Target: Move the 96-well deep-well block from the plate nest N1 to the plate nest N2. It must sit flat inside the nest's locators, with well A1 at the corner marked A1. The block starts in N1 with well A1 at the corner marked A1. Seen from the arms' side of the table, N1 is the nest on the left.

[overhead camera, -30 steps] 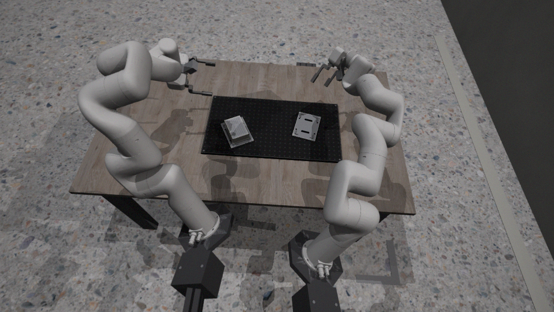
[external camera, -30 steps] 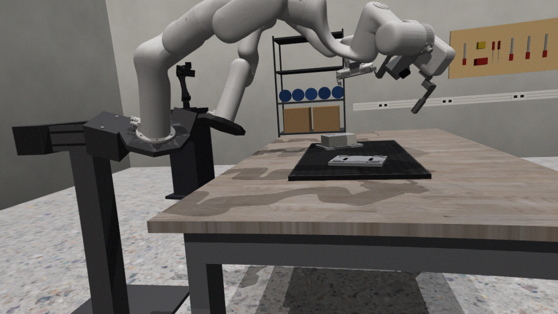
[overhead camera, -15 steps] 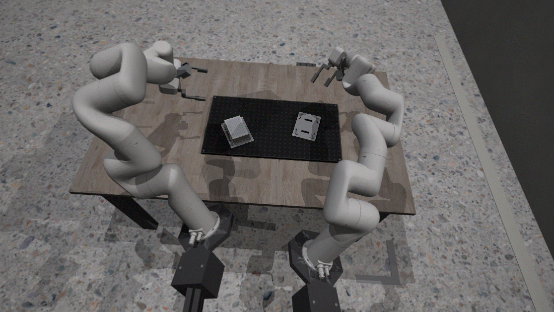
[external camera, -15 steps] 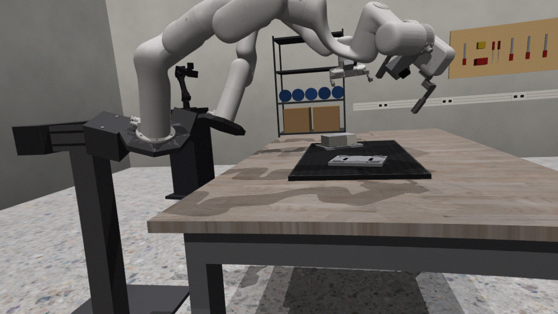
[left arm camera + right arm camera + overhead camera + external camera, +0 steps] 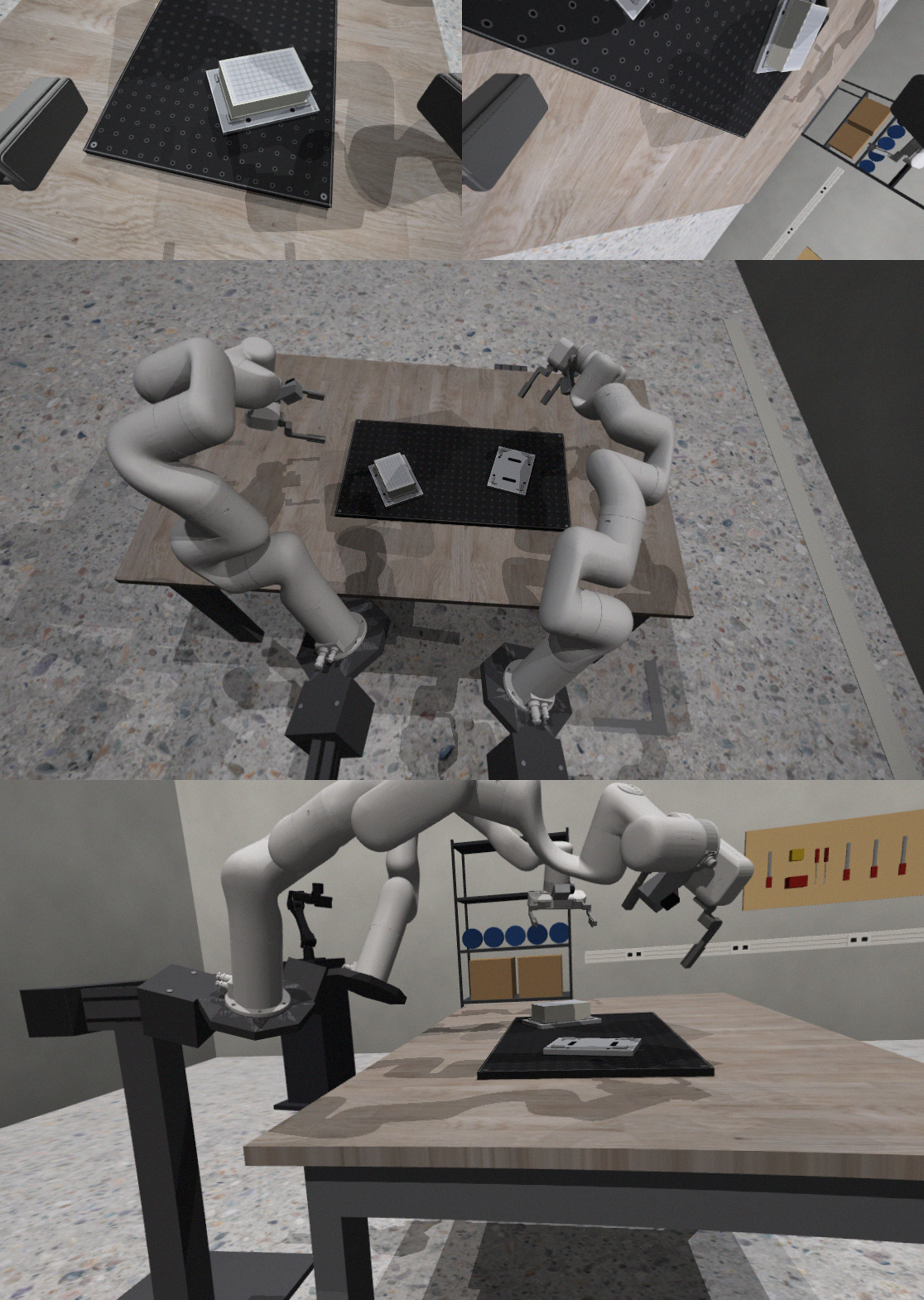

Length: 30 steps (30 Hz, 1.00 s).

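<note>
The pale 96-well deep-well block (image 5: pixel 395 472) (image 5: pixel 560 1011) (image 5: pixel 265 79) (image 5: pixel 793 41) sits in the grey nest N1 (image 5: pixel 391 502) (image 5: pixel 269 117), on the left of the black board. A small mark shows at one corner of N1 in the left wrist view; well A1 cannot be told. Nest N2 (image 5: pixel 512 469) (image 5: pixel 591 1045) is empty, on the right of the board. My left gripper (image 5: pixel 323 417) (image 5: pixel 563 923) (image 5: pixel 252 107) is open and empty, high above the table beyond the board's left end. My right gripper (image 5: pixel 533 398) (image 5: pixel 657 936) is open and empty, high behind N2.
The black perforated board (image 5: pixel 445 486) (image 5: pixel 182 124) lies on the wooden table (image 5: pixel 413 389) (image 5: pixel 775 1116) and bears both nests. A shelf rack (image 5: pixel 513 949) stands beyond the table, and a tool board (image 5: pixel 833 838) hangs on the wall.
</note>
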{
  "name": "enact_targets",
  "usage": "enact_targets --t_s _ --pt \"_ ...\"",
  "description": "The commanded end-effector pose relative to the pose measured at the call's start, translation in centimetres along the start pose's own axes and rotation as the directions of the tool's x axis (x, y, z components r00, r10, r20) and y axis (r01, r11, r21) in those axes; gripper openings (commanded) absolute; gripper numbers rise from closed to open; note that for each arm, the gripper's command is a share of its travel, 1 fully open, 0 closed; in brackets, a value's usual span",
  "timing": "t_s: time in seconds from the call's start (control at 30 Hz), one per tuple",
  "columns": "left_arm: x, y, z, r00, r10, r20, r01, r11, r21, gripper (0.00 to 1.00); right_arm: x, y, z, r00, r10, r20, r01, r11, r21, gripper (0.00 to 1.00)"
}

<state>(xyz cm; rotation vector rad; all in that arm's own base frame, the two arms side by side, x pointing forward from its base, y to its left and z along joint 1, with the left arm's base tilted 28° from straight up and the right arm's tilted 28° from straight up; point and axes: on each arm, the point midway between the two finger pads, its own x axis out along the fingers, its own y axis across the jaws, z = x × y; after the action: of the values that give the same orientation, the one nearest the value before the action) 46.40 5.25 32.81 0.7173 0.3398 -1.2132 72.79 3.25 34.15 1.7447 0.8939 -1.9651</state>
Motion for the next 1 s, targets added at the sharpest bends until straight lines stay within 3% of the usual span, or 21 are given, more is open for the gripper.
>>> enact_targets --t_s 0.0,0.13,0.2,0.43,0.7,0.77,0.97 --pt "-1.9 -1.6 -1.0 0.998 0.03 -0.058 -0.033 0.998 -0.049 1.0 -0.3 -0.2 -0.1 1.0 0.004 -0.004 -0.004 1.0 -0.003 1.0" --pt "-3.8 -3.5 -2.2 0.991 0.058 -0.12 -0.07 0.992 -0.102 1.0 -0.3 -0.2 -0.1 1.0 0.004 -0.004 -0.004 1.0 -0.003 1.0" --pt "-3.8 -3.5 -2.2 0.991 0.058 -0.12 -0.07 0.992 -0.102 1.0 -0.3 -0.2 -0.1 1.0 0.004 -0.004 -0.004 1.0 -0.003 1.0" --pt "-7.2 -7.1 -4.3 0.965 0.102 -0.24 -0.15 0.97 -0.189 1.0 -0.3 -0.2 -0.1 1.0 0.004 -0.004 -0.004 1.0 -0.003 1.0" --pt "-11.2 -11.8 -6.4 0.911 0.142 -0.388 -0.26 0.926 -0.273 1.0 -0.3 -0.2 -0.1 1.0 0.004 -0.004 -0.004 1.0 -0.003 1.0" --pt "-11.2 -11.8 -6.4 0.911 0.142 -0.388 -0.26 0.926 -0.273 1.0 -0.3 -0.2 -0.1 1.0 0.004 -0.004 -0.004 1.0 -0.003 1.0" --pt "-14.1 -15.6 -7.7 0.852 0.159 -0.498 -0.351 0.881 -0.318 1.0 -0.3 -0.2 -0.1 1.0 0.004 -0.004 -0.004 1.0 -0.003 1.0"
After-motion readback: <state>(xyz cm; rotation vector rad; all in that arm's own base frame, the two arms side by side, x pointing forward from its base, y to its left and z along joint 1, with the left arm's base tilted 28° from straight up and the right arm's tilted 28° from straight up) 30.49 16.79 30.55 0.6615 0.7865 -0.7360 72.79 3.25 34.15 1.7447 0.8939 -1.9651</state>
